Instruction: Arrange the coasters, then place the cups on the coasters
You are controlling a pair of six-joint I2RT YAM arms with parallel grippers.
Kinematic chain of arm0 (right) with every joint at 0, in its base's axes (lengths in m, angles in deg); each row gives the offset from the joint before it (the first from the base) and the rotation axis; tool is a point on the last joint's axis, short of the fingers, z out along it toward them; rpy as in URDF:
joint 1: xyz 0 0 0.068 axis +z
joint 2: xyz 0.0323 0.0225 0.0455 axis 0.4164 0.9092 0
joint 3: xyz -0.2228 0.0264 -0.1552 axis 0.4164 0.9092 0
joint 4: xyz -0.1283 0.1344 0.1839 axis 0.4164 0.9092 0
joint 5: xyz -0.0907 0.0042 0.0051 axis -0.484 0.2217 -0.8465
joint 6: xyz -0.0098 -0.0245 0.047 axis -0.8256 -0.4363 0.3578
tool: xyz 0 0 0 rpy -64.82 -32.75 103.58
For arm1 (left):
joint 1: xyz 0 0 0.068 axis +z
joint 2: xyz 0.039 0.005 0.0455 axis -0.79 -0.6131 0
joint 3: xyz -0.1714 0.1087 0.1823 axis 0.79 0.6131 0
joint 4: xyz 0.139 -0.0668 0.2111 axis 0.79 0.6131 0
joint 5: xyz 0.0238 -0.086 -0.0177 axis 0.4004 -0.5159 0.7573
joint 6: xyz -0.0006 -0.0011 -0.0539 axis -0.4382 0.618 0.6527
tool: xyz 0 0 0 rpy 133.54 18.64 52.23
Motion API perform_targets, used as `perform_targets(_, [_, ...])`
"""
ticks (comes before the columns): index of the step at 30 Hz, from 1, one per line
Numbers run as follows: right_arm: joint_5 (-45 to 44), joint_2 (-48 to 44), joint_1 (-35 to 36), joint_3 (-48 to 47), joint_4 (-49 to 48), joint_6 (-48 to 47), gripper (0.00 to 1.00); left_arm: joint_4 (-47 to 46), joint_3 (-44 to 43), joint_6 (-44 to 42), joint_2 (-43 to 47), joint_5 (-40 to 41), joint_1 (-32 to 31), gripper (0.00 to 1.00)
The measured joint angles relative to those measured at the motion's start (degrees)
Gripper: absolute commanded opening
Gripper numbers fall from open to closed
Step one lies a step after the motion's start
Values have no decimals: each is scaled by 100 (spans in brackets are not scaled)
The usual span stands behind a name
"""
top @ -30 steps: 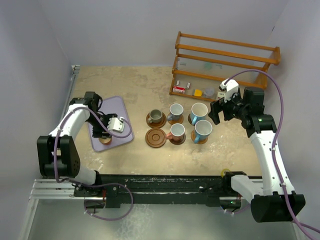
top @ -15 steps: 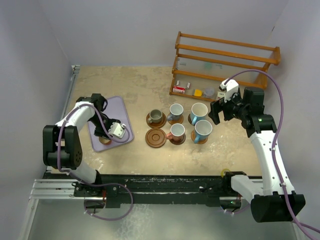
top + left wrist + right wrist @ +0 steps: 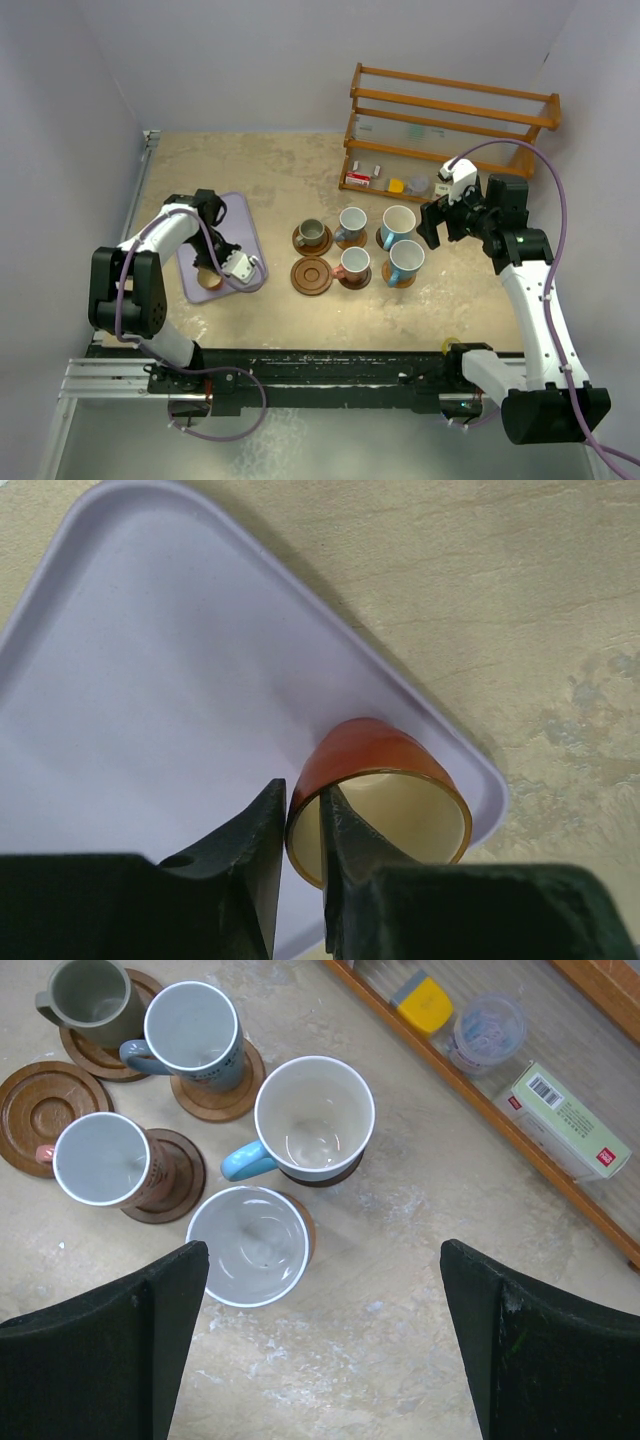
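Copper cup (image 3: 375,755) | on tray (image 3: 150,680) corner | L end effector (image 3: 300,795) pinches rim

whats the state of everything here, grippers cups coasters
left gripper, shut on the rim of the copper-orange cup
copper-orange cup, upright on the lavender tray
right gripper, open, empty
five other cups, upright, empty, each on a coaster
sixth coaster, bare

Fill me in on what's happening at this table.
The left hand is pinching the rim of the copper-orange ceramic cup at a corner of the lavender rectangular tray, its jaws on either side of the wall. Five other ceramic cups sit on round wooden coasters mid-table. A sixth grooved wooden coaster beside them is bare. The right hand hangs open near that group, holding nothing.
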Motion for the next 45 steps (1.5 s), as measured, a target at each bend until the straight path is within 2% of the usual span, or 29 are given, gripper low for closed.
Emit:
perform_targets(3, [-2, 0, 0, 0, 0, 0, 100, 46, 0, 2, 0, 35, -33, 3])
perform_targets(10, [-2, 42, 0, 2, 0, 0, 100, 262, -35, 369, 144, -42, -48, 3])
perform_targets(16, [-2, 46, 0, 2, 0, 0, 100, 378, -197, 1233, 997, -721, -61, 3])
perform_targets(20, [-2, 46, 0, 2, 0, 0, 100, 280, -275, 2179, 1707, -1261, -297, 3])
perform_targets(27, [-11, 46, 0, 4, -2, 0, 100, -883, -282, 4859, 2179, -1613, -1591, 3])
perform_targets(32, [-44, 46, 0, 7, -2, 0, 100, -1786, -389, 6754, 1810, -1207, -2446, 3])
perform_targets(35, [-55, 48, 0, 11, -2, 0, 100, -2197, -577, 7755, 1255, -844, -2863, 3])
perform_targets(38, [-68, 48, 0, 17, -2, -2, 100, -2500, -686, 8485, 715, -588, -3051, 3])
perform_targets(45, [-157, 79, 0, 31, -2, -4, 100, -2844, -1062, 9479, -345, -166, -3161, 3])
